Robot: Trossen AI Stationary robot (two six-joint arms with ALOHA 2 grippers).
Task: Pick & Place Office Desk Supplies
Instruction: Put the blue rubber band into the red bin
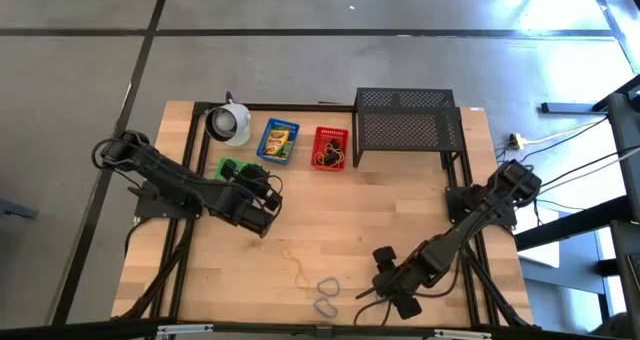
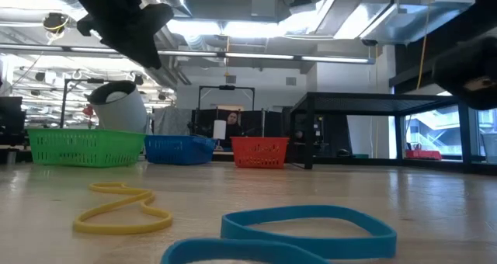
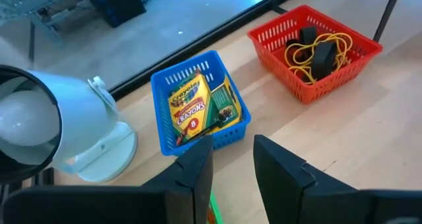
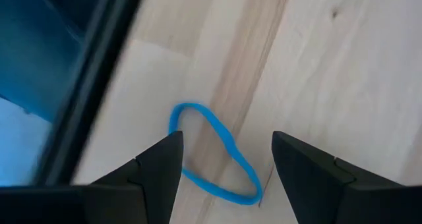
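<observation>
- Three small plastic lattice baskets stand in a row near the far edge of the pale wooden table (image 1: 400, 220): a green basket (image 1: 229, 168), a blue basket (image 1: 278, 140) and a red basket (image 1: 330, 148).
- Beside them sits a large black wire-mesh rack (image 1: 408, 120), boxy and open underneath.
- A white desk lamp, smooth and glossy, stands upright next to the blue basket.
- The blue basket holds yellow-green crayon boxes (image 3: 195, 104), flat cardboard with printed lettering.
- The red basket holds a tangle of thin yellow rubber bands (image 3: 326, 47) and small dark clips (image 3: 321, 58), blocky in shape.
- Loose on the near part of the table lie two blue rubber bands (image 4: 214, 155), flat thin loops bent into uneven ovals, and a yellow rubber band (image 2: 120, 210), twisted into a flat figure-eight.
- The left gripper (image 3: 232, 165) hovers by the green basket, its fingers a narrow gap apart, holding nothing.
- The right gripper (image 4: 227, 159) hangs over one of the blue rubber bands, jaws spread wide to either side of it, gripping nothing.
</observation>
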